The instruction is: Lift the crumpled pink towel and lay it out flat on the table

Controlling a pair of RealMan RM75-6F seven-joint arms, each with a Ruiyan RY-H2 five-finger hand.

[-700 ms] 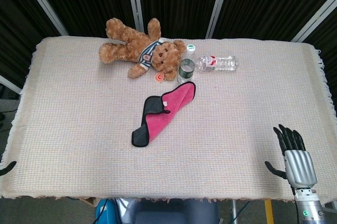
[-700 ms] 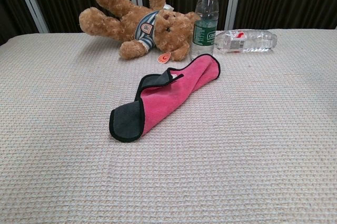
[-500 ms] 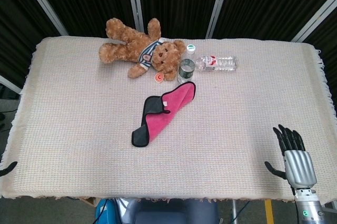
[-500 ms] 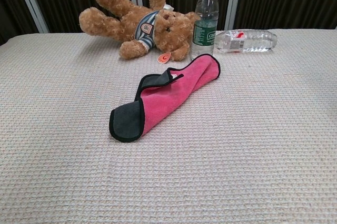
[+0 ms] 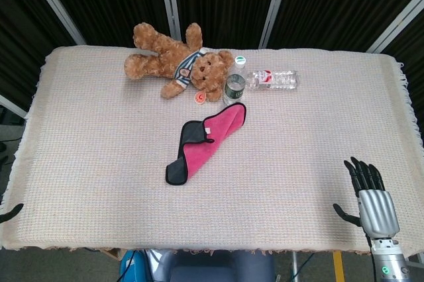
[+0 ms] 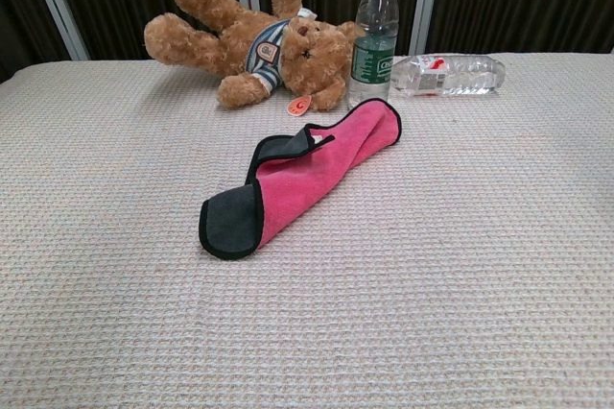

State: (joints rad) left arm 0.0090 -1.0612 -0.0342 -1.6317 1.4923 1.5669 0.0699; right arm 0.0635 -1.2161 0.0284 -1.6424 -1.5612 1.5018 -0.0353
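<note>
Pink towel [image 5: 207,144] folded mid-table, near bottle [image 5: 234,85] | step: not started | right hand [image 5: 369,199] spread, empty, at near edge; left hand [image 5: 9,212] barely visible, state unknown | next: you reach for towel edge.

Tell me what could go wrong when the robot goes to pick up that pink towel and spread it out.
The upright water bottle stands right behind the pink towel; a lift or spread toward the back could topple it. The teddy bear and the lying bottle crowd that side too. The right hand is open near the table's front edge, so it faces a long reach.
</note>
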